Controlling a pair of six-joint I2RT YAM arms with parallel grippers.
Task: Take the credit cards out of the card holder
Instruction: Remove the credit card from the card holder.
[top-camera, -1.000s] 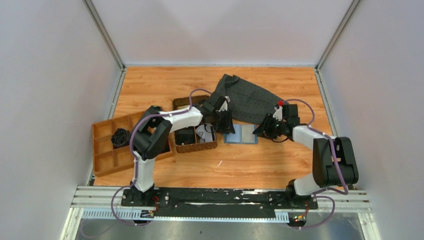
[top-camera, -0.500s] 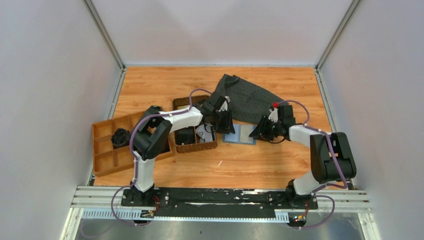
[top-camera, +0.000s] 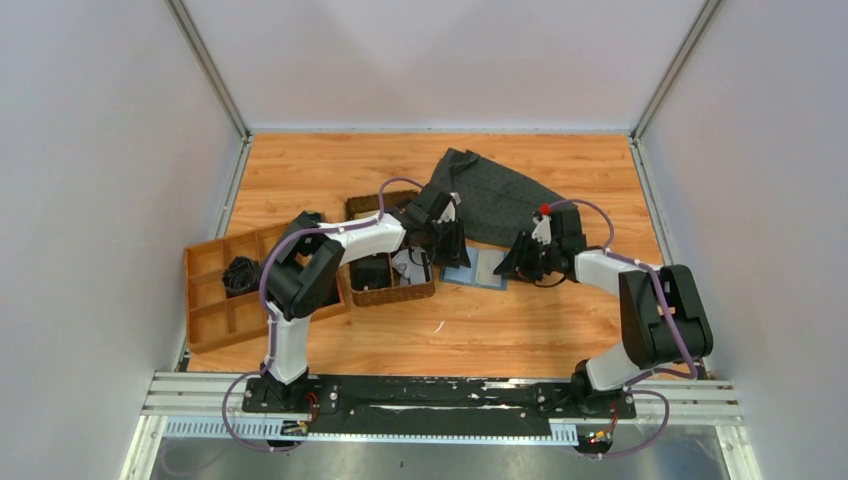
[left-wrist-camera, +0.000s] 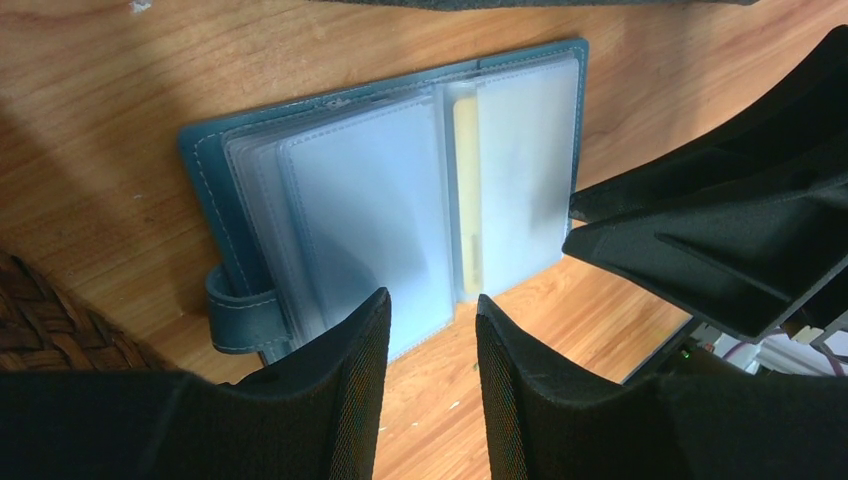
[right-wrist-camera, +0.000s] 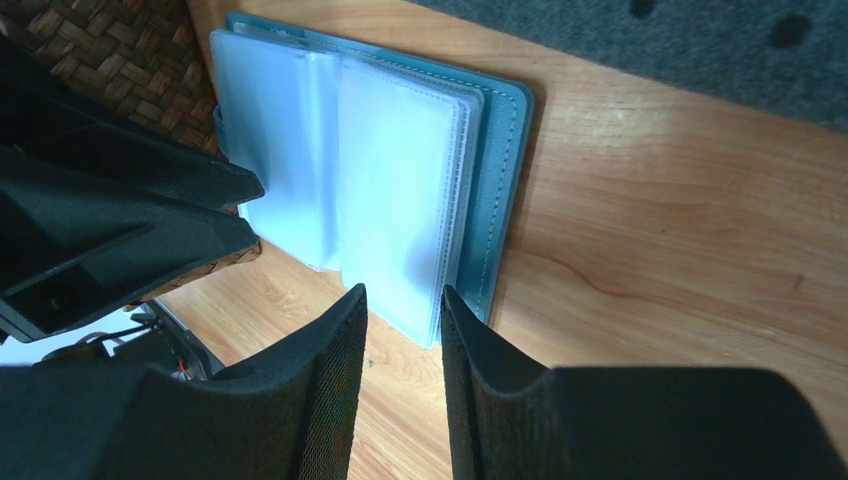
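1 card holder (left-wrist-camera: 360, 210), 1 yellow card (left-wrist-camera: 467, 190)

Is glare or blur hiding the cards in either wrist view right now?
Left wrist: sharp on the card holder, sleeves frosted, one yellow card shows through. Right wrist: sleeves bleached pale by glare, no card readable. Top view: card holder too small to judge.

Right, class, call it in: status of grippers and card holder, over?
Left gripper and right gripper: jaws part open, empty, poised at card holder edges. Holder lies open on table, yellowish card still sleeved. Woven basket close beside; nothing blocking.
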